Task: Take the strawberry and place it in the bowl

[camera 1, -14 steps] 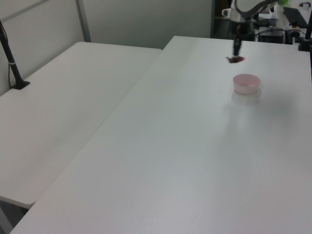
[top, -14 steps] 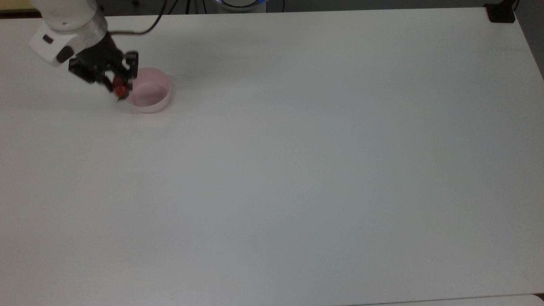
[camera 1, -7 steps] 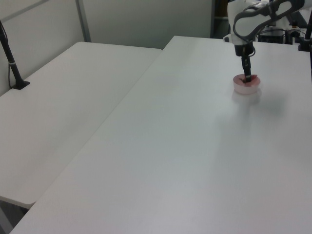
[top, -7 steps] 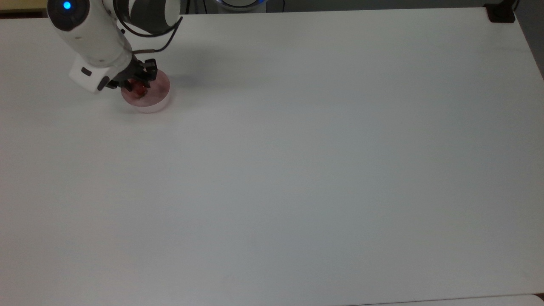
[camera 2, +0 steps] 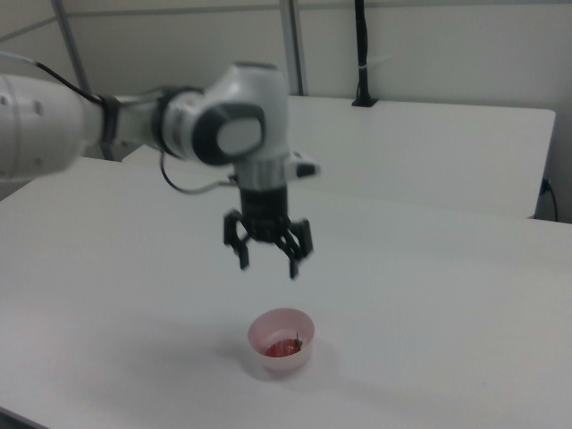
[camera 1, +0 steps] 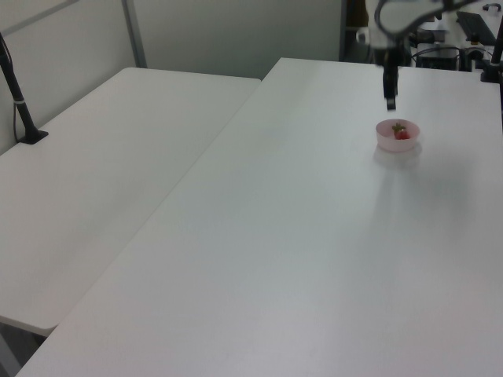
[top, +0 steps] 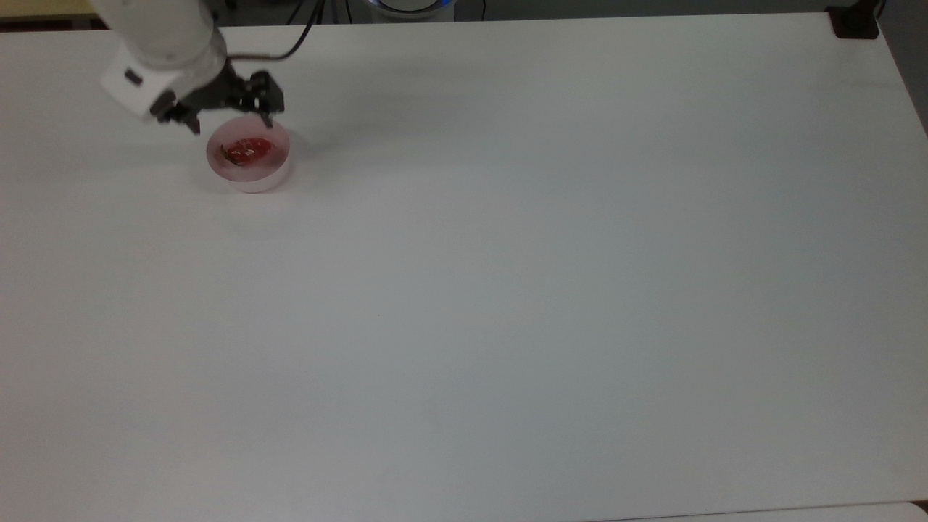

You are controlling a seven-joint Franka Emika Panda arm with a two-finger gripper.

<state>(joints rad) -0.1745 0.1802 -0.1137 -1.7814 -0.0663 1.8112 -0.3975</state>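
- One broad white table (top: 507, 290), bare apart from the action near the top view's upper left.
- Arm (camera 2: 134, 130) reaching in, gripper (camera 2: 266, 259) hanging above the bowl (camera 2: 281, 340), fingers spread wide, gripping nothing.
- Bowl (top: 249, 154) upright on the table, pale pink.
- Strawberry (top: 249, 149) lying inside, red body, green end toward the top view's left.
- Placement looks done; best to lift straight up, clear of the rim, no sideways nudge.
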